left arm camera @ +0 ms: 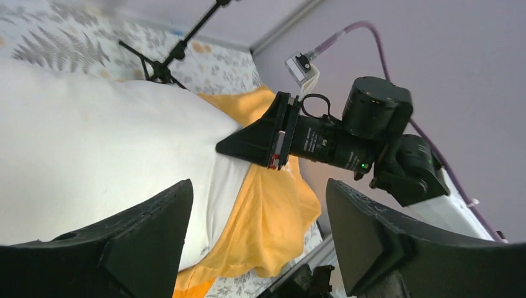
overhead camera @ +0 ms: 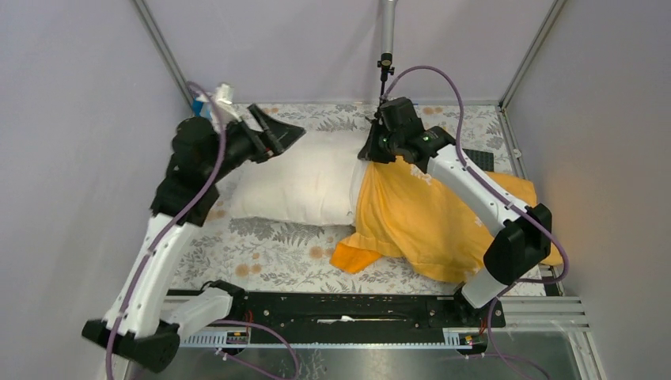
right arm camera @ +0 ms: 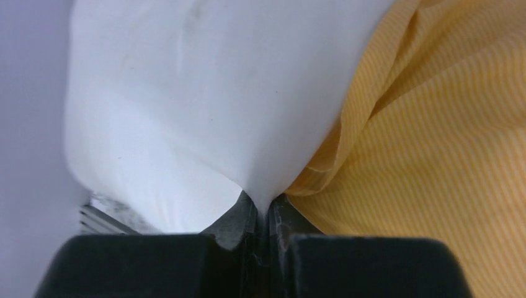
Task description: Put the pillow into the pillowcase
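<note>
The white pillow [overhead camera: 293,182] lies across the floral table, its right end inside the orange-yellow pillowcase [overhead camera: 427,214]. My right gripper [overhead camera: 372,150] is at the far side of the pillowcase mouth. In the right wrist view [right arm camera: 268,208] it is shut on a pinch of the white pillow [right arm camera: 205,93], with the pillowcase hem [right arm camera: 434,155] beside its right finger. My left gripper [overhead camera: 281,131] is open and empty above the pillow's far left part. In the left wrist view [left arm camera: 260,236] its jaws stand wide apart over the pillow [left arm camera: 93,143] and pillowcase [left arm camera: 273,211].
A thin stand [overhead camera: 386,63] rises at the back middle. A black rail [overhead camera: 340,305] runs along the near edge. A blue-and-white item [overhead camera: 214,99] sits at the back left. Tent walls close in on the left, the right and the back.
</note>
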Action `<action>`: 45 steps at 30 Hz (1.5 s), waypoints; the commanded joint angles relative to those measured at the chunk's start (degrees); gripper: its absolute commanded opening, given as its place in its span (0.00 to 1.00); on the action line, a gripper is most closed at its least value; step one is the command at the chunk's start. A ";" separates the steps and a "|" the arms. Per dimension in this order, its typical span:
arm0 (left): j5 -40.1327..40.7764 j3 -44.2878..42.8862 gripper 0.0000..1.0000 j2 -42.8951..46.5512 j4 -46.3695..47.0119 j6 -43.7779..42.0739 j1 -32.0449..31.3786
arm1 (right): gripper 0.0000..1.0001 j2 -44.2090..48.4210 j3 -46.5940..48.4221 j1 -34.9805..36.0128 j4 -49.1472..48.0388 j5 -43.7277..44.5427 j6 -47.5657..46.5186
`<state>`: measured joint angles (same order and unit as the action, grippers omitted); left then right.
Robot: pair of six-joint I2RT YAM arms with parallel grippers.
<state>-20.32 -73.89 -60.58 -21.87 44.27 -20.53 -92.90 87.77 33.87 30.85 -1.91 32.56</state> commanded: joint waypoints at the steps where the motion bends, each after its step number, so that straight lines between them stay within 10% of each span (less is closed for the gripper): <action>1: 6.16 -2.24 0.81 6.11 -9.89 -1.29 1.29 | 0.00 8.09 2.57 -5.53 -13.10 -10.65 7.76; 9: 16.19 4.18 0.78 12.35 -16.85 2.74 1.65 | 0.00 13.12 0.84 -14.97 -21.55 -21.33 15.81; 19: 3.99 33.84 0.61 20.01 -1.19 20.48 5.11 | 0.00 19.81 0.22 -21.77 -26.63 -25.92 21.16; 30: -12.67 55.90 0.77 1.74 50.22 45.59 3.35 | 0.00 24.60 0.06 -23.40 -33.46 -29.48 25.65; 38: -3.98 59.07 0.83 -25.86 96.02 71.81 -14.21 | 0.00 26.69 0.28 -23.41 -35.01 -29.94 26.60; 45: 4.75 51.93 0.81 -41.74 106.47 79.96 -22.13 | 0.00 28.36 0.39 -23.39 -34.43 -29.99 26.68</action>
<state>-22.92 -18.17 -98.32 68.23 115.00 -40.93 -69.58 85.21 10.74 10.00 -29.95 56.27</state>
